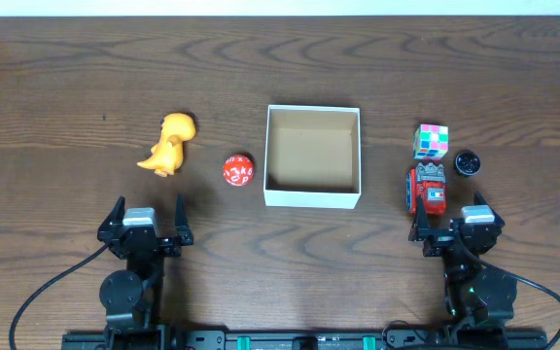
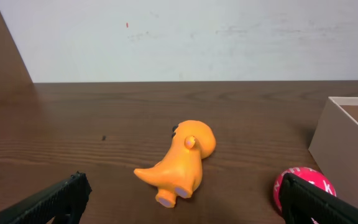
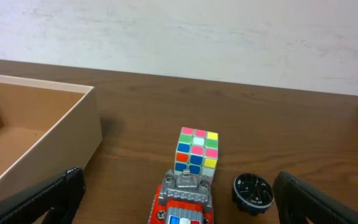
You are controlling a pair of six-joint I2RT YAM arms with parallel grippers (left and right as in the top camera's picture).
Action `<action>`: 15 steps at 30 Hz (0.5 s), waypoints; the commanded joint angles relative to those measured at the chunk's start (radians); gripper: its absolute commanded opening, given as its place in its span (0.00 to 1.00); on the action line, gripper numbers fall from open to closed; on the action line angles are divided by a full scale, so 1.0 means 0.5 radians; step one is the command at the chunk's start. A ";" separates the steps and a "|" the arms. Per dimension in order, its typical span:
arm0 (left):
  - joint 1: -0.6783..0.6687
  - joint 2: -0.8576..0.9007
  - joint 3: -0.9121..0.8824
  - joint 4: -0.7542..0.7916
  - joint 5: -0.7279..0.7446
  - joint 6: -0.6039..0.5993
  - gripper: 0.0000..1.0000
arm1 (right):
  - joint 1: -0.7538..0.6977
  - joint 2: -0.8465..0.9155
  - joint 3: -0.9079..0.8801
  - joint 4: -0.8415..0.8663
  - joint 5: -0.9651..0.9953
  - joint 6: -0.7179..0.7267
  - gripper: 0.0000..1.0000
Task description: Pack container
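Left tool (image 1: 150, 204) and right tool (image 1: 450, 216) gape wide, empty — right wrist view crops the red truck (image 3: 184, 202) and container (image 3: 48, 143).

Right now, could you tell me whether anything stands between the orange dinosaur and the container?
Yes: the red die sits between the orange dinosaur and the container, touching neither. A lifted carry would likely pass over it.

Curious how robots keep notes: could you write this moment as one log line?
stage: nothing packed | container empty | left gripper open, empty | right gripper open, empty
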 commanded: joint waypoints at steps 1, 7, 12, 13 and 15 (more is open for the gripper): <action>-0.005 -0.011 -0.025 -0.082 0.022 -0.001 0.98 | -0.021 -0.013 -0.007 -0.007 0.006 0.027 0.99; -0.005 -0.012 -0.025 -0.081 0.022 -0.002 0.98 | -0.021 -0.013 -0.007 -0.006 0.006 0.027 0.99; -0.005 -0.012 -0.025 -0.081 0.022 -0.001 0.98 | -0.021 -0.013 -0.007 -0.007 0.006 0.027 0.99; -0.005 -0.011 -0.025 -0.081 0.022 -0.002 0.98 | -0.021 -0.013 -0.007 -0.007 0.006 0.027 0.99; -0.005 -0.011 -0.025 -0.081 0.022 -0.001 0.98 | -0.021 -0.013 -0.007 -0.007 0.006 0.027 0.99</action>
